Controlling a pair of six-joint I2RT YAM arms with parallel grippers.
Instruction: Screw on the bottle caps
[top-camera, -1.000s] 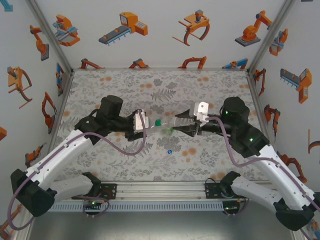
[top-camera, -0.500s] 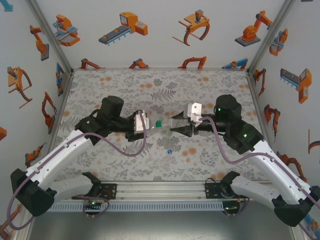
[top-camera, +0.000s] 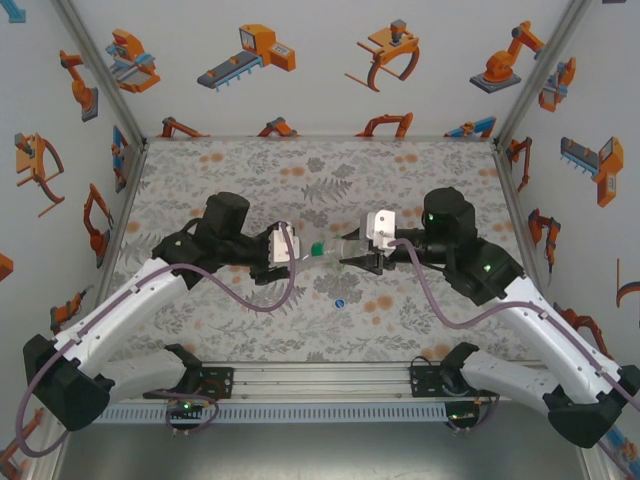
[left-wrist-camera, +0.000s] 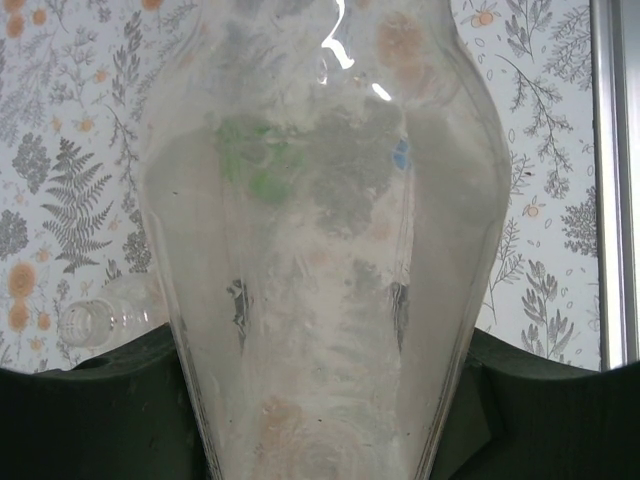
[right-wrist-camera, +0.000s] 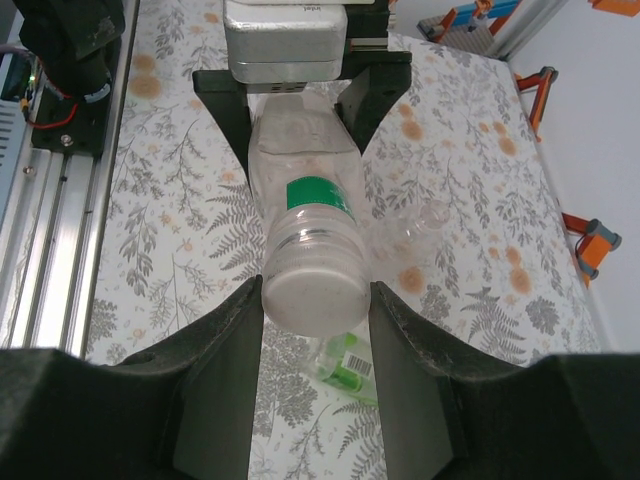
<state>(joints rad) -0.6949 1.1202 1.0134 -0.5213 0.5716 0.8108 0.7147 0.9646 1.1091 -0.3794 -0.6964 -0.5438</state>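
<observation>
A colourless bottle (top-camera: 325, 254) hangs tilted above the table between both arms. My left gripper (top-camera: 297, 257) is shut on its body, which fills the left wrist view (left-wrist-camera: 320, 200) with the left gripper (left-wrist-camera: 320, 330) behind it. The bottle (right-wrist-camera: 300, 150) carries a green band and ends in a white bottle cap (right-wrist-camera: 313, 300) on its neck. My right gripper (right-wrist-camera: 316, 288) is shut on that cap, one finger touching each side; from above, the right gripper (top-camera: 352, 260) meets the bottle's end. A blue cap (top-camera: 340, 301) lies loose on the table.
A green bottle (right-wrist-camera: 345, 370) lies on the table under the held bottle. Another colourless bottle (right-wrist-camera: 420, 222) lies beside it without a cap, and shows too in the left wrist view (left-wrist-camera: 105, 315). The aluminium rail (top-camera: 320, 380) runs along the near edge.
My right arm has moved left towards the left gripper and its wrist has rolled, with the cap still between its fingers. The left arm has barely shifted.
</observation>
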